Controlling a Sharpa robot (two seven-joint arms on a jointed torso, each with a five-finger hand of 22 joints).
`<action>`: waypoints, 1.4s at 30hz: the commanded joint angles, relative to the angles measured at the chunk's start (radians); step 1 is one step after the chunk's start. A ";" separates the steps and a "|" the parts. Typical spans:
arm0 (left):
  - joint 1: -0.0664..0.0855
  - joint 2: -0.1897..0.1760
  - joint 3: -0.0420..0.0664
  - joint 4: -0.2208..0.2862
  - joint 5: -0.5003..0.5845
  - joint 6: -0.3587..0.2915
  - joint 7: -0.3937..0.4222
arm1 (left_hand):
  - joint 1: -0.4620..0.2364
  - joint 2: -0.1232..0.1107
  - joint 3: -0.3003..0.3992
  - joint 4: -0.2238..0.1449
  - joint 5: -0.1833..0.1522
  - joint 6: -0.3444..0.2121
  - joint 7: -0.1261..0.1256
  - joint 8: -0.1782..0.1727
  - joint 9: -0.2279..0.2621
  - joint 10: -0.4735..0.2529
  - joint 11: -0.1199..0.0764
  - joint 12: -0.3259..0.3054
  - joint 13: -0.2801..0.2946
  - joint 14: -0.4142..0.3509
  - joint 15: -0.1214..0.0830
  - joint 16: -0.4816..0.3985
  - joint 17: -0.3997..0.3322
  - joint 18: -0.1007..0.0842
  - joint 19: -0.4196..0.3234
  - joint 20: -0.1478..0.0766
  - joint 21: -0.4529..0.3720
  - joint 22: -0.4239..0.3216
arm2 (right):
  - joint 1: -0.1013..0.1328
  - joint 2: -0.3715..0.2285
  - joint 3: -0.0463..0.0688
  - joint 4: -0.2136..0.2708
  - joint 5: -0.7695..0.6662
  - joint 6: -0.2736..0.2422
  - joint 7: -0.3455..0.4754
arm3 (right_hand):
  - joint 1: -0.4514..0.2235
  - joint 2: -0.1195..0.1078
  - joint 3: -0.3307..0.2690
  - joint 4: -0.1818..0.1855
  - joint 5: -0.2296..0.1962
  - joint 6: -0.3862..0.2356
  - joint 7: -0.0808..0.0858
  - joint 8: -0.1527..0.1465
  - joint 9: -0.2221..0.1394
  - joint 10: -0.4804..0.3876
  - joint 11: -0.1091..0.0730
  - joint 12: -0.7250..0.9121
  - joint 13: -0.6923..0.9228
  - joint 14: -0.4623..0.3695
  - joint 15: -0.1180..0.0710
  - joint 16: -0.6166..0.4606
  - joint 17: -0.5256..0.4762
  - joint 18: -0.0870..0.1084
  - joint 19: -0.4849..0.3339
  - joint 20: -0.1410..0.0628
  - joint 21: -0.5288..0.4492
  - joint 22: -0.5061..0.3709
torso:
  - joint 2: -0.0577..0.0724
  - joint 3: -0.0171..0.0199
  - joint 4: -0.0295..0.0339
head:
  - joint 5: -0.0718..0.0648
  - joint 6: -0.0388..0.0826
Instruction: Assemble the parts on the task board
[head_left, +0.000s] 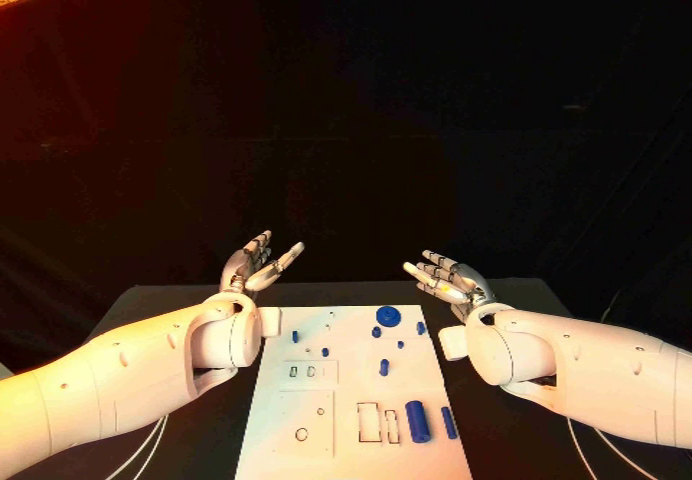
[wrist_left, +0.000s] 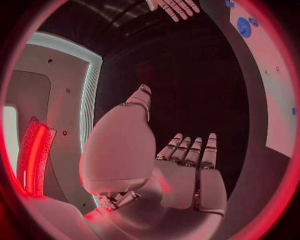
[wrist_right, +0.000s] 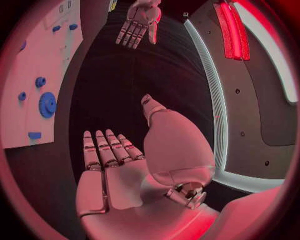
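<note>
The white task board (head_left: 325, 420) lies in the middle of the black table. On it sit several blue parts: a round gear (head_left: 388, 316) near its far edge, a thick cylinder (head_left: 418, 421) and a slimmer bar (head_left: 449, 422) at the near right, and small pegs (head_left: 384, 367) between. My left hand (head_left: 261, 262) is raised beyond the board's far left corner, fingers spread, holding nothing. My right hand (head_left: 449, 279) hovers beyond the far right corner, fingers straight and empty. In the wrist views the left hand (wrist_left: 187, 170) and right hand (wrist_right: 109, 165) show flat open palms, and the gear (wrist_right: 47, 104) shows on the board (wrist_right: 31, 75).
The black table (head_left: 188, 300) extends around the board on both sides. Rectangular slots (head_left: 369, 421) and a small round hole (head_left: 300, 434) mark the board's near half. Dark cloth hangs behind the table.
</note>
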 joint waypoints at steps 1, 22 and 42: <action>0.005 0.006 0.000 -0.011 0.027 0.093 0.014 | 0.053 0.007 0.015 0.013 0.004 0.028 0.043 0.009 0.007 0.032 0.012 0.009 0.005 0.035 0.021 0.013 0.008 0.030 0.027 0.016 0.012 0.007 | 0.012 0.004 -0.010 -0.016 0.001 0.168 -0.064 | 0.136 -0.006 0.034 -0.080 0.007 0.179 0.128 0.047 0.031 0.219 0.011 0.023 0.014 0.248 0.006 0.051 0.033 0.019 0.243 0.010 0.085 0.038 | 0.000 -0.0001 0.0000 | 0.000 0.000; 0.008 -0.126 0.001 0.137 -0.043 0.165 0.005 | 0.094 0.084 0.233 -0.016 -0.028 0.631 0.078 0.235 0.141 0.882 0.036 0.109 0.048 0.867 -0.061 0.284 0.249 0.114 0.681 -0.040 0.356 0.150 | 0.068 0.014 -0.015 -0.114 -1.028 0.092 -0.230 | 0.136 -0.114 0.250 -0.244 0.007 0.751 0.039 0.144 0.097 0.844 -0.115 0.029 0.027 0.989 -0.172 0.245 0.264 0.057 0.772 -0.147 0.720 0.398 | 0.066 -0.0036 0.0195 | -0.007 -0.012; 0.015 -0.218 0.014 0.316 -0.053 0.208 -0.019 | 0.067 0.054 0.292 -0.036 -0.031 0.641 0.071 0.215 0.146 0.913 0.026 0.052 0.048 0.934 -0.086 0.356 0.374 0.111 0.720 -0.075 0.511 0.239 | 0.119 0.056 -0.013 -0.079 -1.577 0.258 -0.465 | 0.064 -0.208 0.291 -0.180 0.006 0.740 0.005 0.125 0.160 0.806 -0.141 0.029 0.031 1.151 -0.208 0.560 0.599 -0.044 1.112 -0.183 1.275 1.126 | 0.142 -0.0222 0.0392 | -0.038 -0.019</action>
